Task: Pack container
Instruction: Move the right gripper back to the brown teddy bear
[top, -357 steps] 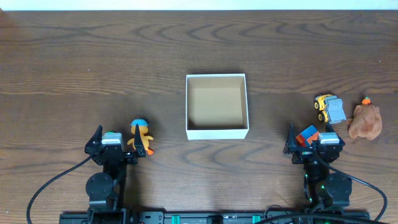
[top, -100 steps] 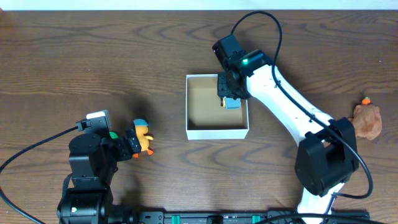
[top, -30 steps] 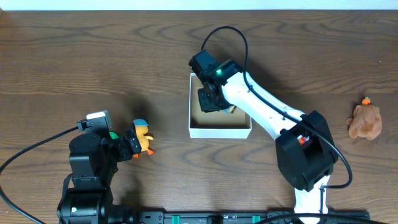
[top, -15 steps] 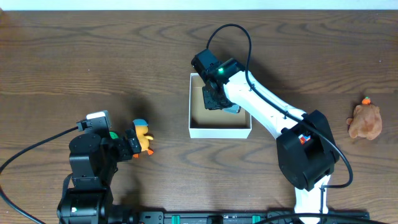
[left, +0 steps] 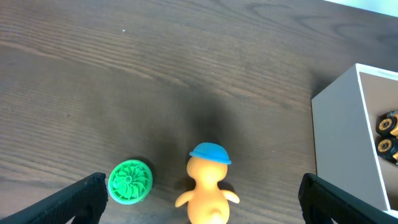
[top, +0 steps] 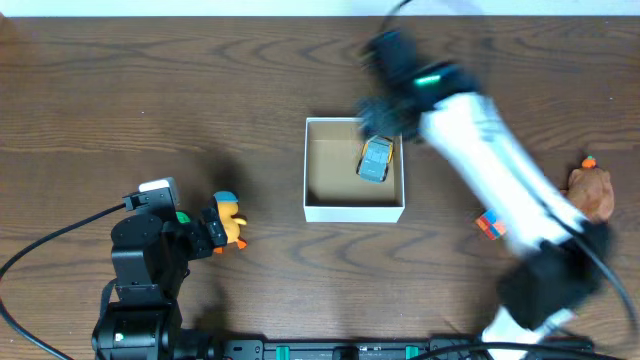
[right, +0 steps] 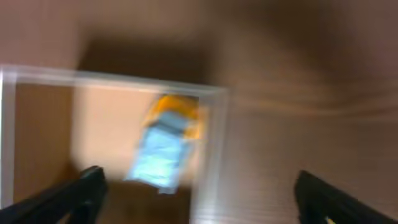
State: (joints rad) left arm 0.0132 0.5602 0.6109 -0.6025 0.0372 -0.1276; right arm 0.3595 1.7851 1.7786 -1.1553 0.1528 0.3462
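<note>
The container (top: 355, 212) is a small white box with a tan inside, at the table's middle. A yellow and blue toy truck (top: 376, 158) lies in its right half. My right gripper (top: 385, 112) is blurred above the box's far right corner, open and empty. In the right wrist view the truck (right: 168, 146) lies inside the box rim (right: 211, 143), above the open right gripper (right: 208, 199). My left gripper (top: 212, 237) is open just behind an orange duck toy (top: 228, 218). In the left wrist view the duck (left: 208, 180) lies between the left gripper's fingers (left: 202, 208).
A green disc (left: 130, 182) lies left of the duck. The box wall (left: 336, 143) is at the right of the left wrist view. A brown plush toy (top: 590, 190) sits at the far right. An orange and blue block (top: 490, 225) lies right of the box.
My right gripper has let go of the truck inside the box and swung up and to the right, out of the box. The left arm has not moved.
</note>
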